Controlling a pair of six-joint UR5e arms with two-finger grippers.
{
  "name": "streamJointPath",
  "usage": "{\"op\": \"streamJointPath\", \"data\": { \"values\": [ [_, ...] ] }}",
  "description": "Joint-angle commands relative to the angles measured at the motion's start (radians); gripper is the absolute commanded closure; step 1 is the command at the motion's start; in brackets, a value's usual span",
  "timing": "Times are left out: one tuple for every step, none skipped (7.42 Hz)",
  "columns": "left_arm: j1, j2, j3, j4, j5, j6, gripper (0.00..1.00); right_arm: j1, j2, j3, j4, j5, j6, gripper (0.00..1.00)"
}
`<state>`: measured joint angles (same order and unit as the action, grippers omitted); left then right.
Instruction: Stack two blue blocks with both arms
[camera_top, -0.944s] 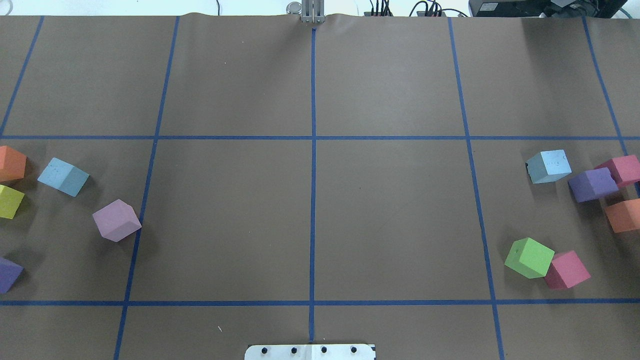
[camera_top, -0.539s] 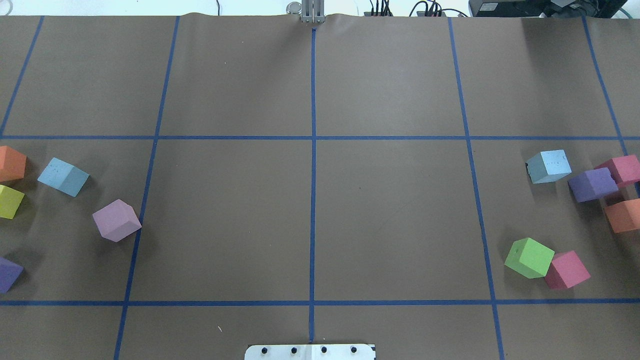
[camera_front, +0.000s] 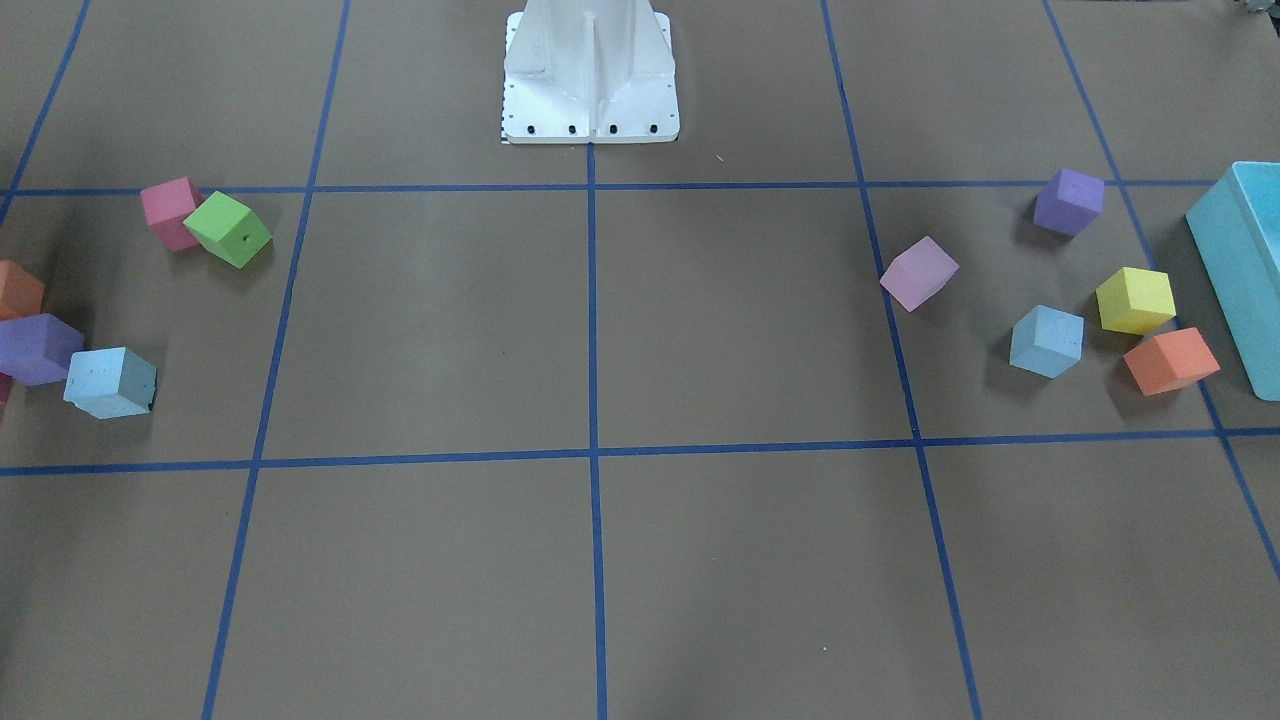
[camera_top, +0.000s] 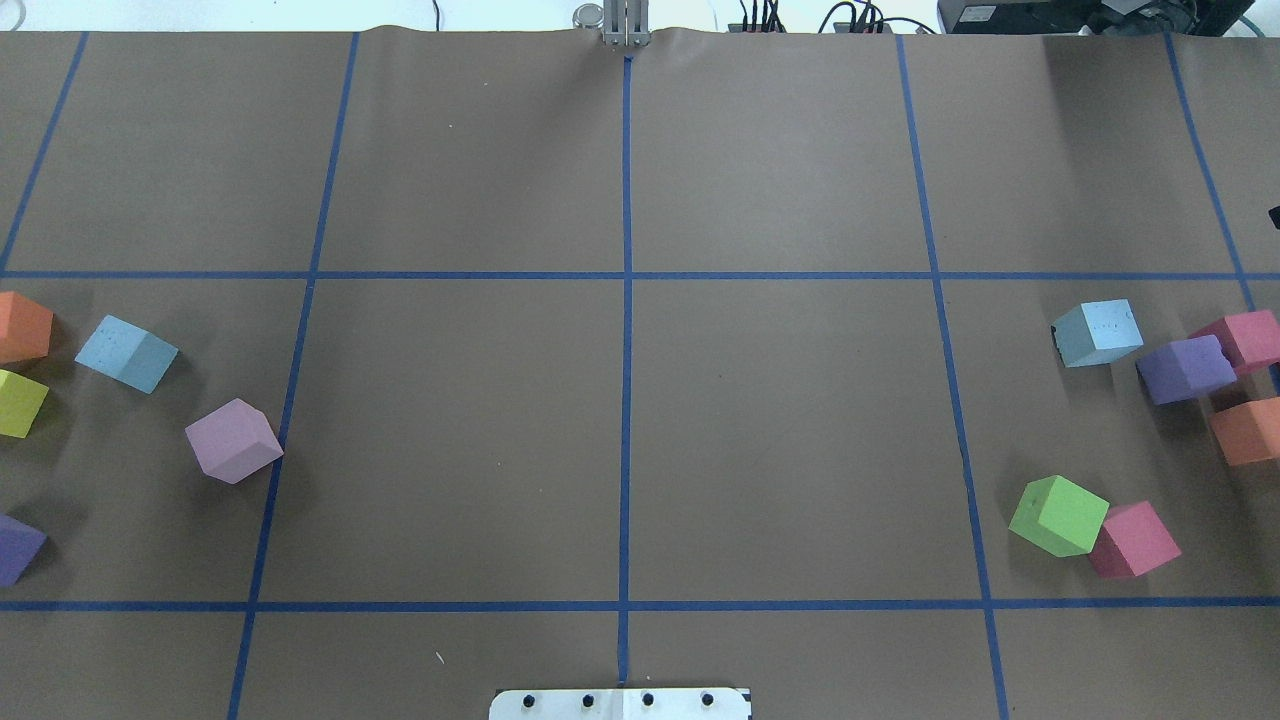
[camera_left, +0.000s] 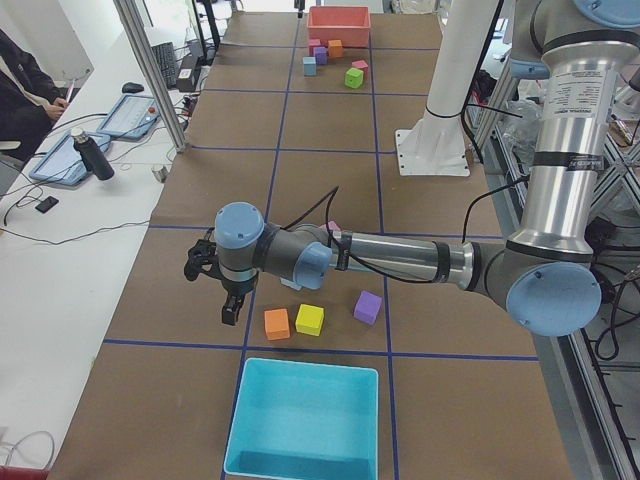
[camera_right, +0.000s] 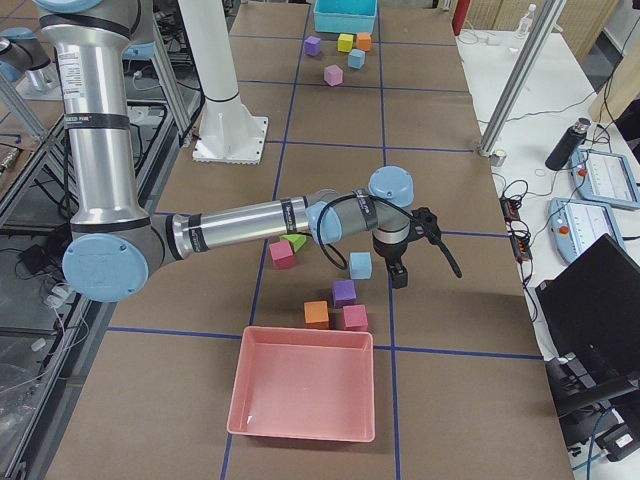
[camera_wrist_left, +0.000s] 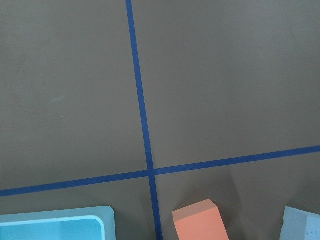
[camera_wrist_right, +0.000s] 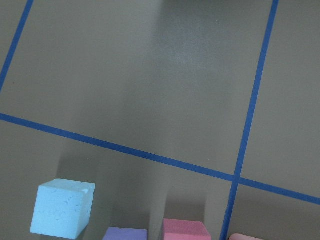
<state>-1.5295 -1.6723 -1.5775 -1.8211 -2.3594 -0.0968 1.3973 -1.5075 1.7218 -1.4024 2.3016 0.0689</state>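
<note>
Overhead exterior: 2 blue blocks (camera_top: 125, 352) (camera_top: 1098, 333) well apart; left gripper (camera_left: 222, 298), right gripper (camera_right: 399, 272): cannot tell closure.

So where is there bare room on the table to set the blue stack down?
The two middle squares either side of the centre tape line are bare, bordered by the lilac cube and the green cube. Crowded around the left blue block and the right blue block.

The right pincer (camera_top: 1276, 216) now peeks in at the overhead view's edge
</note>
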Motion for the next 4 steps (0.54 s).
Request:
{"op": "streamJointPath", "data": {
  "values": [
    [0.0,-0.034,-0.006,-0.009,0.006,-0.001,0.02,-0.015,-0.002,0.01,0.011,0.001,0.011,0.0],
    [-0.001,-0.009,-0.001,-0.006,0.006,0.006,0.02,-0.012,-0.023,0.01,0.01,-0.01,0.084,0.0],
    [-0.003,0.005,0.002,-0.006,0.006,0.011,0.01,-0.003,-0.064,0.006,0.011,-0.013,0.091,0.0],
    [-0.003,0.018,0.002,-0.009,0.005,0.011,0.02,-0.001,-0.054,0.012,0.013,-0.013,0.133,0.0]
  ]
}}
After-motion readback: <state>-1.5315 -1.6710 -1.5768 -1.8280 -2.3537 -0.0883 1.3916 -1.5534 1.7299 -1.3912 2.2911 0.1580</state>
